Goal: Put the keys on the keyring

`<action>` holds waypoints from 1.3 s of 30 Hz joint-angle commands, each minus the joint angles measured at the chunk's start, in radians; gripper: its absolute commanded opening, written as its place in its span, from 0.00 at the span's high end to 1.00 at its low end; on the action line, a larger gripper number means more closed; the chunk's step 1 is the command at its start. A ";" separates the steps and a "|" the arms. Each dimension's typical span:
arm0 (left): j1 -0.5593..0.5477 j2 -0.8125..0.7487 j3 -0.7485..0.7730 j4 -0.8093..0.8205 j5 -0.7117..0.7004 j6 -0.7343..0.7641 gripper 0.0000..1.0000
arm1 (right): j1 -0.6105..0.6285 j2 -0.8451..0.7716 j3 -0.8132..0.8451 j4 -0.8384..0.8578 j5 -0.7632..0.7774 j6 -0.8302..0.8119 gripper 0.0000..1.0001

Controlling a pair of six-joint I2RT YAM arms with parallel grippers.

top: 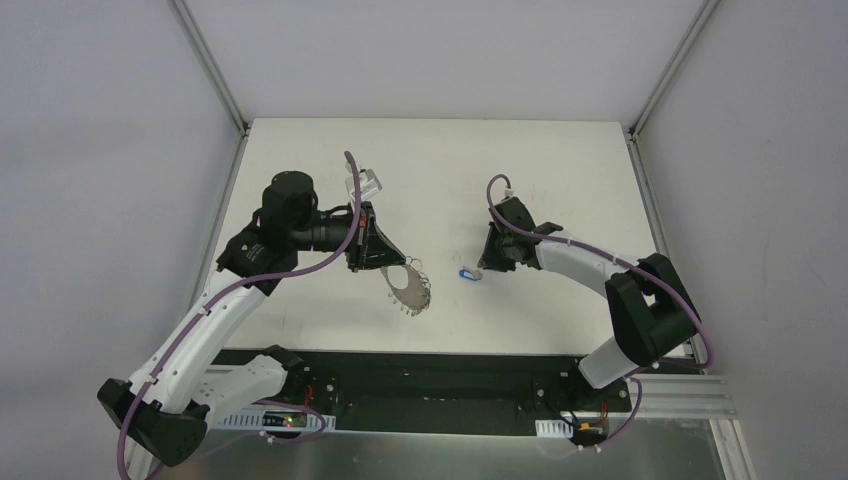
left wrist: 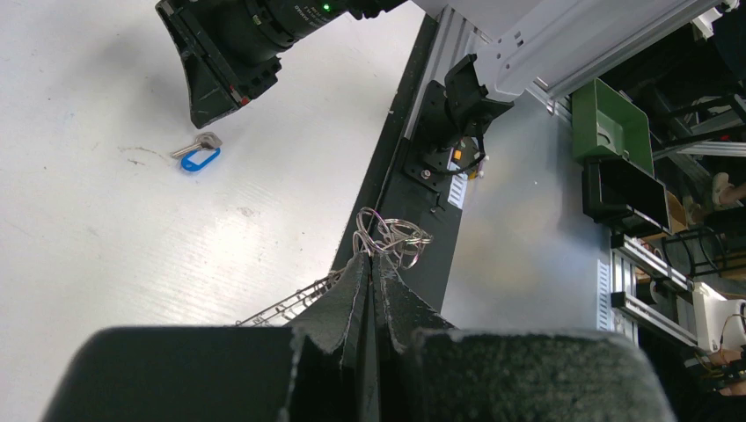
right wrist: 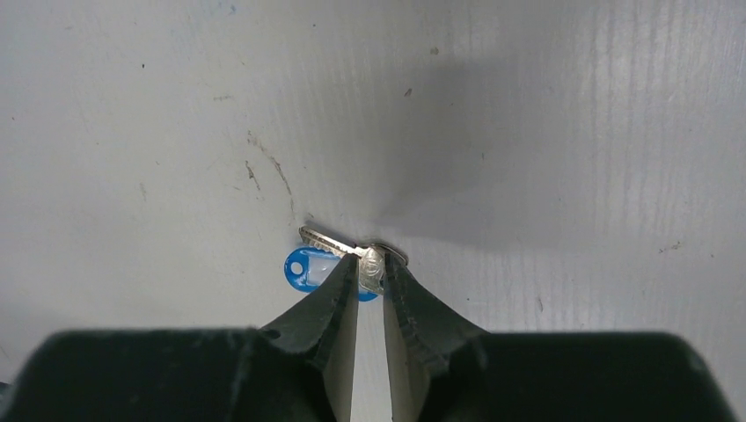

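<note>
The key (top: 468, 273) is a small silvery key with a bright-blue tag, lying on the white table. My right gripper (top: 487, 262) is down at it. In the right wrist view its jaws (right wrist: 370, 261) are partly open around the key's silvery head (right wrist: 373, 268), and the blue tag (right wrist: 305, 267) lies to the left. My left gripper (top: 378, 255) is shut on the keyring (top: 410, 287) and holds it tilted above the table, left of the key. In the left wrist view the ring's small loops (left wrist: 398, 234) bunch at the fingertips (left wrist: 373, 259). The key (left wrist: 199, 156) lies beyond, under the right gripper (left wrist: 220, 79).
The table's front edge meets a black base rail (top: 430, 370) close below the keyring. A small silvery camera is mounted on the left wrist. Off the table to the right, a green bin (left wrist: 616, 127) and shelving show in the left wrist view.
</note>
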 commanded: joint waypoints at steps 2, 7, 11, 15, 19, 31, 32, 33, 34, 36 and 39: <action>0.003 -0.024 -0.009 0.029 0.004 0.022 1.00 | -0.003 0.033 -0.005 0.041 -0.006 -0.004 0.81; 0.002 -0.027 -0.009 0.029 0.005 0.020 1.00 | -0.002 0.045 -0.005 0.042 0.006 -0.009 0.82; 0.002 -0.026 -0.011 0.029 0.005 0.020 1.00 | -0.002 0.043 -0.011 0.040 0.018 -0.017 0.82; 0.002 -0.027 -0.010 0.030 0.004 0.020 1.00 | 0.003 0.050 -0.015 0.032 0.024 -0.022 0.82; 0.002 -0.027 -0.010 0.029 0.005 0.019 1.00 | 0.012 0.049 -0.018 0.034 0.030 -0.030 0.82; 0.002 -0.031 -0.014 0.029 0.007 0.018 1.00 | 0.042 0.062 -0.013 0.040 0.020 -0.042 0.84; 0.002 -0.032 -0.014 0.029 0.006 0.018 1.00 | 0.042 0.063 -0.013 0.040 0.018 -0.041 0.85; 0.002 -0.033 -0.014 0.029 0.006 0.018 1.00 | 0.043 0.065 -0.013 0.040 0.017 -0.042 0.87; 0.002 -0.034 -0.014 0.029 0.006 0.018 1.00 | 0.045 0.066 -0.012 0.040 0.017 -0.041 0.90; 0.002 -0.035 -0.015 0.029 0.006 0.019 1.00 | 0.049 0.068 -0.013 0.042 0.015 -0.041 0.97; 0.002 -0.036 -0.015 0.029 0.006 0.018 1.00 | 0.056 0.063 -0.014 0.041 0.017 -0.044 1.00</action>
